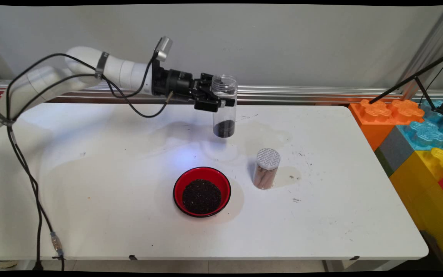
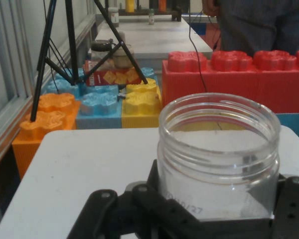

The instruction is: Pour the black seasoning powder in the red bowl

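A: Item held?
B: Clear plastic jar (image 1: 224, 105), lidless, a layer of dark grains at its base; held above the white table (image 1: 90, 215), behind the red bowl (image 1: 202, 191) of dark grains.
A: Orientation?
B: Upright, long axis vertical, mouth up.
A: Arm?
B: Reaching in level from the left; gripper (image 1: 215, 100) horizontal, jaws clamped on the jar's upper wall.
A: Nearby?
B: Small jar with a perforated lid (image 1: 266, 168), standing right of the bowl.
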Motion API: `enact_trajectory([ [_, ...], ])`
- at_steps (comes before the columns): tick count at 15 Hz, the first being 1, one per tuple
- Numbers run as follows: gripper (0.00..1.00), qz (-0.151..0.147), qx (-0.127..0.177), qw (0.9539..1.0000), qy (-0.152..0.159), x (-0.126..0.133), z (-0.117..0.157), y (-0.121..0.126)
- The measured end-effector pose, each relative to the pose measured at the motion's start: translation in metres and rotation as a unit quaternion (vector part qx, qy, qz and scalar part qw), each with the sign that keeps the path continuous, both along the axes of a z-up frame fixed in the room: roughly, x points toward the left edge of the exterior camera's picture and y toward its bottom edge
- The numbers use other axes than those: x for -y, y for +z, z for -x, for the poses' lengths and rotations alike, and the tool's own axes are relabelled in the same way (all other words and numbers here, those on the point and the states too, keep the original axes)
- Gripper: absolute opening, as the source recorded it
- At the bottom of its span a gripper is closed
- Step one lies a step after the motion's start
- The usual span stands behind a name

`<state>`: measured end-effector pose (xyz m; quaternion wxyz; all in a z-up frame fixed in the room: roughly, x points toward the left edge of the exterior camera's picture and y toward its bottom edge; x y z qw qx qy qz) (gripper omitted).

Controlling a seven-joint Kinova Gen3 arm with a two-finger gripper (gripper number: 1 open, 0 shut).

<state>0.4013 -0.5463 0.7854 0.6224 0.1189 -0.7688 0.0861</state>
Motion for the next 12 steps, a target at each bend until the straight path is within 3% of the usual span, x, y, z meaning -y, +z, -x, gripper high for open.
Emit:
enact_trajectory([
  [8, 0.0, 0.014, 0.018, 0.9997, 0.011, -0.012, -0.007, 0.041],
  [12, 0.0, 0.034, 0.032, 0.9989, 0.009, -0.022, -0.009, 0.057],
])
